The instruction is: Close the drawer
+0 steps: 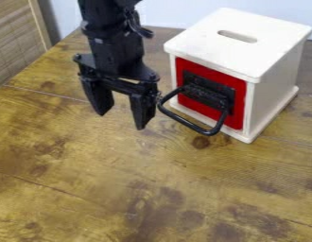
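Judging from the near side: table [83,189] bare-handled, no contact made. Claw [119,110] released, fingers apart, centre-left of upper frame. Drawer [212,92] upper right, handle [197,126] jutting out; looks shut. No push likely remains.

A brown wooden tabletop [70,180] with dark blotches and grain lines spread beneath and around the gripper [121,112]. A pale slatted wooden panel [15,40] stood to one side behind it, and a whitish-blue wall [171,11] rose behind. Soft, even light fell across the surface.
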Controlling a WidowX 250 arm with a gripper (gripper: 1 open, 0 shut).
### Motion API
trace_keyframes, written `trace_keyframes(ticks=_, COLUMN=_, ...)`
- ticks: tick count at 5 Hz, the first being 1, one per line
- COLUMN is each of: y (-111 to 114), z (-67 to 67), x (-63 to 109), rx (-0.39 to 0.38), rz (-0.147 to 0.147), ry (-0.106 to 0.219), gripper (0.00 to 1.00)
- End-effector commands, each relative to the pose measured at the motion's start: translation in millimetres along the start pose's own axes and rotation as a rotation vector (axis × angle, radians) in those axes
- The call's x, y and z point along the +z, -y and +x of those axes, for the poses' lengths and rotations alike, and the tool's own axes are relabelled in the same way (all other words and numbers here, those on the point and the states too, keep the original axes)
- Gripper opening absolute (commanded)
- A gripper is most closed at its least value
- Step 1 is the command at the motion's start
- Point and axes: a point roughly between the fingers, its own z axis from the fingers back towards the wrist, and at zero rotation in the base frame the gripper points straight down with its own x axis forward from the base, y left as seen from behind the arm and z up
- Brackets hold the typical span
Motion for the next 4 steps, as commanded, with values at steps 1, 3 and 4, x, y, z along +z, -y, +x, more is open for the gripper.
trace_keyframes(ticks=1, y=-15.9, z=-3.3, x=34.8, rx=0.051, rz=0.010, ry=0.097, gripper=1.00)
trace_keyframes(ticks=3, y=-35.6, z=15.6, x=22.5, rx=0.022, rz=0.005, ry=0.065, gripper=1.00)
trace_keyframes(ticks=4, y=-17.9, z=18.6, x=13.5, rx=0.046, rz=0.014, ry=0.078, gripper=1.00)
